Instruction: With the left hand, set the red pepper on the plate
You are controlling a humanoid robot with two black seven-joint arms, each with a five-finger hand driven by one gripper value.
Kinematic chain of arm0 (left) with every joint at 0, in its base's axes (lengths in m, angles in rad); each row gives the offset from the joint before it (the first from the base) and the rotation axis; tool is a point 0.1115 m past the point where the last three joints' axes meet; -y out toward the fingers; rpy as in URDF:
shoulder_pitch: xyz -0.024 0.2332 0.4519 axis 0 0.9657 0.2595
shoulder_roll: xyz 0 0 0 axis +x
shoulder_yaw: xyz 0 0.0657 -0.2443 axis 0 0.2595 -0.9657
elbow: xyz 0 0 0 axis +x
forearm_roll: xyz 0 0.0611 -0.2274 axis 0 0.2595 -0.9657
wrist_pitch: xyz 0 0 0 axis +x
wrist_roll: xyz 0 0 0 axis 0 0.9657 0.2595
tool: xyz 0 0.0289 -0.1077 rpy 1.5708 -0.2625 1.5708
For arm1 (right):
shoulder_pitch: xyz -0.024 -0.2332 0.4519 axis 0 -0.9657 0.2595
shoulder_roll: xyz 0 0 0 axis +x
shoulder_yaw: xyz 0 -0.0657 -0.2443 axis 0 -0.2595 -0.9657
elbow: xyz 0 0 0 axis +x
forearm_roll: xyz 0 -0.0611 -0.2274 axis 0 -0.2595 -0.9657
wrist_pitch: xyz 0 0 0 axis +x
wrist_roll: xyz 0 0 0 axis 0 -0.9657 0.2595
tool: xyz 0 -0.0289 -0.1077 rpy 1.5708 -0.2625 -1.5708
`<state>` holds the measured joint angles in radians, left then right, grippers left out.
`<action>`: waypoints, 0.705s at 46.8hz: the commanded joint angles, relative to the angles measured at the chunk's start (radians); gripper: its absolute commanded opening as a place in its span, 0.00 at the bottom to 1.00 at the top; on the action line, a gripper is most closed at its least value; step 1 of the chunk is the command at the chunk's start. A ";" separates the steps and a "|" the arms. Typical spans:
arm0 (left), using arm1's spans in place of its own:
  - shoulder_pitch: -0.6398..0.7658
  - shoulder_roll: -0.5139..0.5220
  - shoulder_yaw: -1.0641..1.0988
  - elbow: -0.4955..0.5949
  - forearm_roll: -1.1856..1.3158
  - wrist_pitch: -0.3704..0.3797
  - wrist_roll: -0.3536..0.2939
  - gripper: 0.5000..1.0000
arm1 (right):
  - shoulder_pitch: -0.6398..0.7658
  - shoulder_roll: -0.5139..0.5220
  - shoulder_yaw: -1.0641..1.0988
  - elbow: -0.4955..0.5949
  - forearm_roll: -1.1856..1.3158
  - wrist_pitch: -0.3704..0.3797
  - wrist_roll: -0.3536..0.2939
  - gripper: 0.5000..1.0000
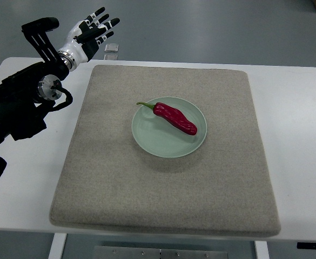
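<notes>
The pepper (175,118) lies on the plate (148,141), across its upper right part, with the green stem pointing to the left over the rim. The plate stands near the middle of a grey mat (120,183) that covers most of the white tabletop (298,162). The left hand (91,31) is raised at the upper left, well apart from the plate, beyond the far left corner of the mat. Its fingers (112,24) are spread and hold nothing.

Black arm — white-and-black left hand (90,32)
</notes>
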<state>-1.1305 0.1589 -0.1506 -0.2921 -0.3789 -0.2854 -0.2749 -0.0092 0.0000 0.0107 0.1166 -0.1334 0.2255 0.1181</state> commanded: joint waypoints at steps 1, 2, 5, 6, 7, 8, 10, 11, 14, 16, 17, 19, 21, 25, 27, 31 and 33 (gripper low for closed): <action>0.008 -0.009 0.000 0.001 0.002 0.000 0.000 0.95 | 0.000 0.000 0.000 0.000 0.000 0.000 0.000 0.86; 0.008 -0.009 0.000 0.001 0.000 0.000 0.000 0.95 | 0.000 0.000 0.000 0.000 0.000 0.000 0.000 0.86; 0.008 -0.009 -0.001 0.001 0.000 0.000 0.000 0.95 | 0.000 0.000 0.000 0.000 0.000 0.000 0.000 0.86; 0.008 -0.009 0.000 0.001 0.000 0.000 0.000 0.95 | 0.000 0.000 0.000 0.000 0.000 0.000 0.000 0.86; 0.008 -0.009 -0.001 0.001 0.000 0.000 0.000 0.95 | 0.000 0.000 0.000 0.000 0.001 0.000 0.000 0.86; 0.008 -0.009 -0.001 0.001 0.000 0.000 0.000 0.95 | 0.000 0.000 0.000 0.000 0.000 0.000 0.000 0.86; 0.009 -0.010 -0.001 0.001 0.002 -0.001 0.000 0.95 | 0.000 0.000 0.000 0.000 0.001 0.000 0.000 0.86; 0.008 -0.010 -0.001 0.001 0.000 -0.001 0.000 0.95 | 0.000 0.000 0.000 0.000 0.000 0.000 0.000 0.86; 0.008 -0.022 0.000 0.001 0.000 0.000 -0.001 0.95 | 0.000 0.000 0.000 0.000 0.000 0.000 0.000 0.86; 0.008 -0.035 -0.001 0.002 0.000 0.000 -0.001 0.95 | 0.000 0.000 0.000 0.000 0.000 0.000 0.000 0.86; 0.008 -0.036 -0.001 0.002 0.000 0.000 -0.001 0.95 | 0.000 0.000 0.000 0.000 0.000 0.000 0.000 0.86; 0.008 -0.039 -0.001 0.002 0.000 0.002 -0.001 0.95 | 0.000 0.000 0.000 0.000 0.000 0.000 0.000 0.86; 0.008 -0.042 -0.001 0.002 0.000 0.003 -0.001 0.95 | 0.000 0.000 0.000 0.000 0.000 0.000 0.000 0.86; 0.008 -0.042 -0.001 0.002 0.000 0.005 -0.001 0.95 | 0.000 0.000 0.002 0.014 0.000 0.005 0.000 0.86; 0.008 -0.042 -0.003 0.002 0.000 0.005 0.000 0.95 | 0.000 0.000 0.002 0.021 -0.006 0.017 0.000 0.86; 0.008 -0.042 -0.003 0.002 0.000 0.005 0.000 0.95 | -0.003 0.000 -0.003 0.041 -0.008 0.014 0.002 0.86; 0.008 -0.042 -0.003 0.004 0.000 0.005 -0.001 0.95 | -0.005 0.000 -0.003 0.041 -0.006 0.015 0.002 0.86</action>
<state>-1.1225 0.1166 -0.1532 -0.2897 -0.3789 -0.2807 -0.2751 -0.0120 0.0001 0.0084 0.1560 -0.1414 0.2420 0.1191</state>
